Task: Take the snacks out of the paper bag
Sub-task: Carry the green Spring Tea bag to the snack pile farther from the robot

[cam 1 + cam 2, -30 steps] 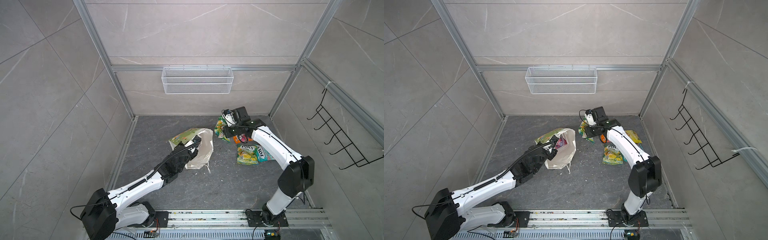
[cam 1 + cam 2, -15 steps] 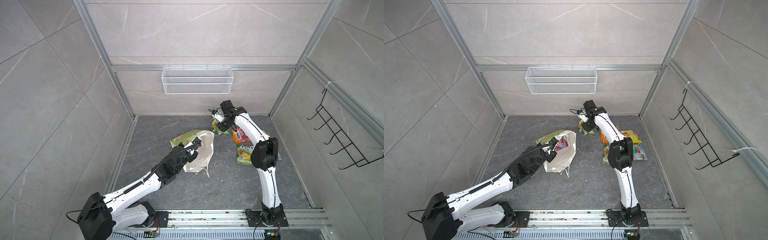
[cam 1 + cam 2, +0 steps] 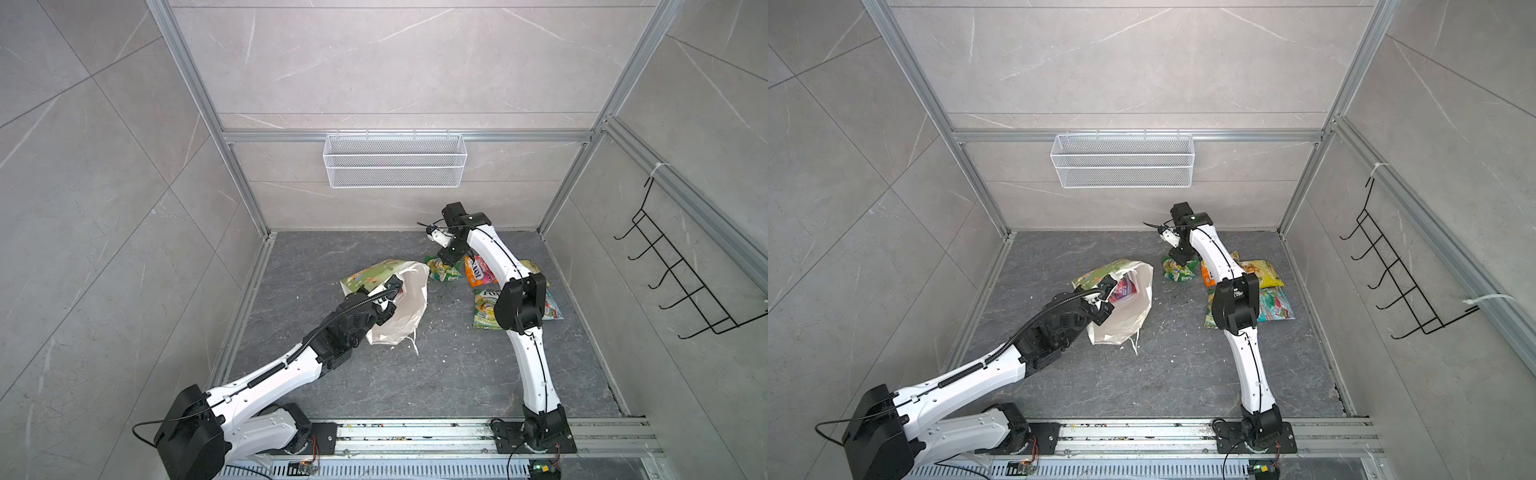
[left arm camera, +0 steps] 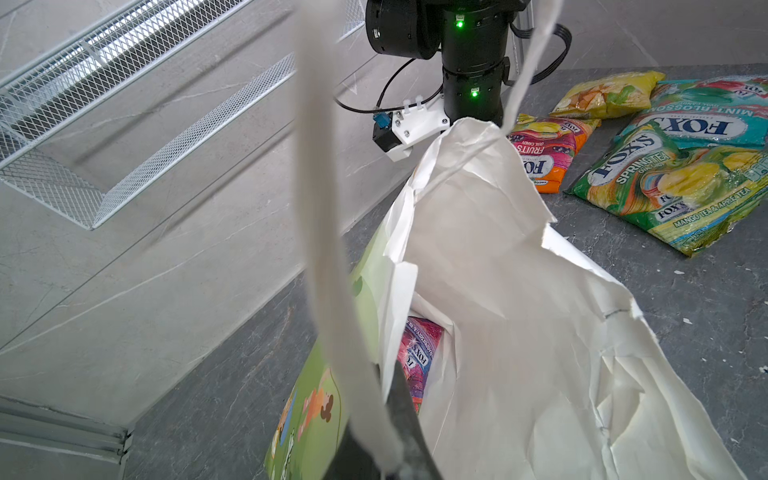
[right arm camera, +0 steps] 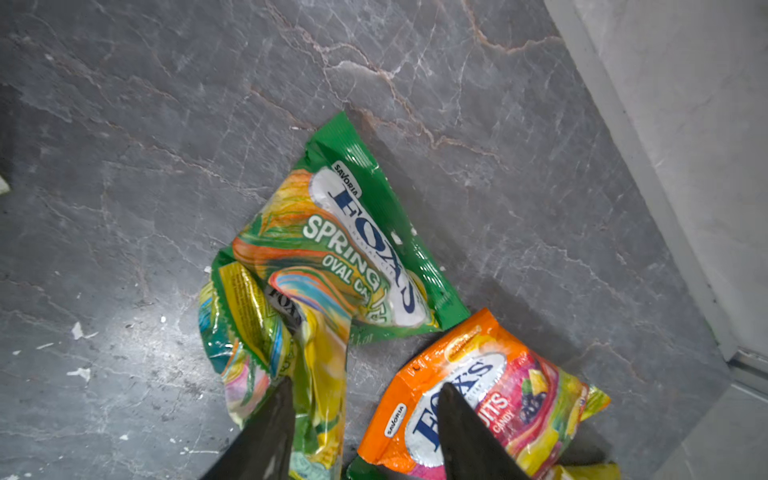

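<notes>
Left tool [image 3: 1105, 299]: closed on the rim of the paper bag [image 3: 1125, 320] by the cord handle [image 4: 324, 208], so the mouth is held up and open.
Purple pouch [image 4: 417, 353]: seen inside the bag; judged the last snack to be taken out.
Right tool [image 5: 365, 384]: jaws apart, nothing gripped; the crumpled green Spring Tea pouch [image 5: 332, 249] lies on the bench [image 5: 124, 166] beneath, just beside the orange pouch [image 5: 478, 386].
</notes>
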{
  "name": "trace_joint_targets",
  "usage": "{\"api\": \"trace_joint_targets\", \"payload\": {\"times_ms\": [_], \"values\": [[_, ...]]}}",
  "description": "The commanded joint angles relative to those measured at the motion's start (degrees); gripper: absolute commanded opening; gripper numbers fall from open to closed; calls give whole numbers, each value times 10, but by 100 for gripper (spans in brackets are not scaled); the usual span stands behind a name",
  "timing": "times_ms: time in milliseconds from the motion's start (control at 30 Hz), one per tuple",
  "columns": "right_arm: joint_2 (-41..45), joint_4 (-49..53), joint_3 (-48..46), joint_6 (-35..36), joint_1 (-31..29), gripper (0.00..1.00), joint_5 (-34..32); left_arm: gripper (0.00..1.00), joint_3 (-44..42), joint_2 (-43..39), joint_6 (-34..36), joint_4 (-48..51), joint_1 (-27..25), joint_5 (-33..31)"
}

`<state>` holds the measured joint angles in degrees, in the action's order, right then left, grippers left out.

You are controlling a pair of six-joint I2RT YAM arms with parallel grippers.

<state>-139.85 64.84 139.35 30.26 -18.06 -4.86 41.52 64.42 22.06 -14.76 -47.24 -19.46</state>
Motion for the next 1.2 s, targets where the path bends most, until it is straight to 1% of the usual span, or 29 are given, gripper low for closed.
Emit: {"api": "trace_joint_targets", "payload": {"times_ms": [0,133,200,267,300,367,433,500,600,700,767,867,933,1033,1100,1167], "values": [[10,18,24,-38,2,57,51,0,3,-13,-1,-18,0,-3],[64,-45,-26,-140,15,46,159,0,3,-6,-2,-24,0,-2],[77,-81,-55,-215,19,31,170,0,3,-4,-2,-25,0,-3],[69,-95,-66,-288,22,22,171,0,4,-3,-3,-25,0,-3],[63,-97,-73,-309,21,19,179,0,4,-3,-3,-25,1,-2],[66,-132,-121,-352,22,15,196,0,4,-4,-3,-25,0,-2],[82,-195,-193,-376,23,14,195,0,5,-6,-2,-21,1,-2],[89,-232,-240,-390,24,14,186,0,6,-8,-3,-14,0,-3],[103,-270,-300,-397,24,13,186,0,5,-13,-5,-8,0,-2],[126,-308,-363,-400,24,15,188,0,6,-16,-8,-7,0,-2],[137,-321,-396,-403,24,15,187,0,6,-15,-10,-7,0,-1],[161,-346,-440,-411,25,16,205,0,8,-12,-13,-8,0,2],[181,-359,-464,-423,26,16,214,0,11,-11,-16,-6,1,4],[206,-335,-453,-448,28,19,240,0,14,-14,-19,-4,0,7],[224,-332,-444,-476,36,19,264,0,13,-15,-21,-4,1,9],[241,-351,-447,-512,47,18,296,0,12,-16,-22,-4,0,9]]}}
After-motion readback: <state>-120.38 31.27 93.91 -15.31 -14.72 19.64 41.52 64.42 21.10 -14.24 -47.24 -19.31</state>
